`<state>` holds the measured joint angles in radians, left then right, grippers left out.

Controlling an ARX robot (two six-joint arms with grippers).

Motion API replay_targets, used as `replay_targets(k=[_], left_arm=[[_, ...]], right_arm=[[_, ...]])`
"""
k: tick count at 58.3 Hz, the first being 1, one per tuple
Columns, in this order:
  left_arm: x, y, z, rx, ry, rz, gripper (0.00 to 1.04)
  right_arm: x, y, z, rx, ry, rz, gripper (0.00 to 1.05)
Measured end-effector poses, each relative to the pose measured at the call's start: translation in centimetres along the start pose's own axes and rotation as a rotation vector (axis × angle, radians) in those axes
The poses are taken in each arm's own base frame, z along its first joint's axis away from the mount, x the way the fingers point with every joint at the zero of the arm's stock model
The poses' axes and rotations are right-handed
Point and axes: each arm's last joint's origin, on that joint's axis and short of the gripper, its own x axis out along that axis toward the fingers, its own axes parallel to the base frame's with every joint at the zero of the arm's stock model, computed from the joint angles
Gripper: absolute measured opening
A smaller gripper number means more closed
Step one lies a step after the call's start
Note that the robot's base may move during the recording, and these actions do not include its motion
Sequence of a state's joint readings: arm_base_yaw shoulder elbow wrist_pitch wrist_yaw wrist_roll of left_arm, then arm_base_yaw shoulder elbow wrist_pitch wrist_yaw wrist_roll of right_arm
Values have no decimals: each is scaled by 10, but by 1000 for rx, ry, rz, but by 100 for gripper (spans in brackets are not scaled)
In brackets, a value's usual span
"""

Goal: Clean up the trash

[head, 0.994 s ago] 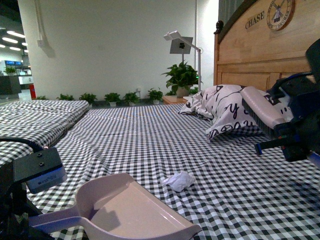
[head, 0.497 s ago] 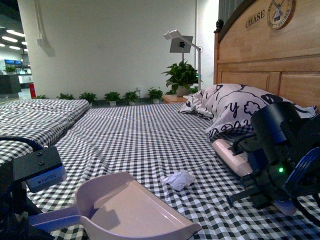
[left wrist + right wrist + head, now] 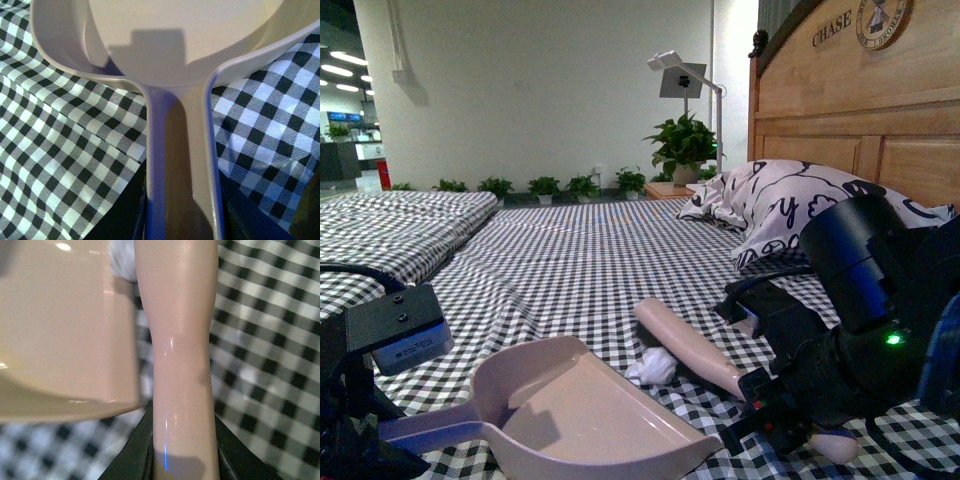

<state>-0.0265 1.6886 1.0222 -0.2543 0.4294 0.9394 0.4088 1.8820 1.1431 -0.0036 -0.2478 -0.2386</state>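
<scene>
The trash, a small crumpled white paper wad (image 3: pixel 653 367), lies on the checked bed sheet right at the open edge of the beige dustpan (image 3: pixel 570 410). My right gripper (image 3: pixel 775 405) is shut on the pink brush (image 3: pixel 688 346), whose head lies low on the sheet against the wad's far side. The brush handle runs up the right wrist view (image 3: pixel 182 355), with the wad (image 3: pixel 122 260) and the dustpan (image 3: pixel 65 325) beside it. My left gripper (image 3: pixel 182 220) is shut on the dustpan's handle (image 3: pixel 181 165); the pan rests on the sheet.
A black-and-white patterned pillow (image 3: pixel 790 205) lies against the wooden headboard (image 3: pixel 850 110) at the back right. A second bed (image 3: pixel 390 225) lies to the left. Potted plants (image 3: pixel 682 145) and a lamp stand at the far end.
My right arm has swung down and to the left, bringing the brush from near the pillow down to the sheet. The wad has been pushed left toward the dustpan's edge.
</scene>
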Motion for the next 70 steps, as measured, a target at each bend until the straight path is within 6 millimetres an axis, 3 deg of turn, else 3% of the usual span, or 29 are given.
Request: replay_targets(k=[11, 37, 46, 53, 58, 70], left_arm=[[0, 0, 0, 0, 0, 0, 27], [0, 0, 0, 0, 0, 0, 27], [0, 0, -1, -3, -12, 21, 27], [4, -9, -5, -40, -149, 208, 27], [-2, -13, -4, -60, -206, 278, 27], [-14, -24, -2, -93, -247, 375, 27]], right_arm=[[-42, -5, 2, -21, -68, 142, 19], [-85, -64, -9, 108, -192, -119, 19], [-112, -83, -17, 195, -283, -208, 19], [-148, -94, -29, 287, -380, -258, 19], [-175, -93, -44, 347, -439, -244, 19], [-219, -80, -64, 410, -523, -172, 19]])
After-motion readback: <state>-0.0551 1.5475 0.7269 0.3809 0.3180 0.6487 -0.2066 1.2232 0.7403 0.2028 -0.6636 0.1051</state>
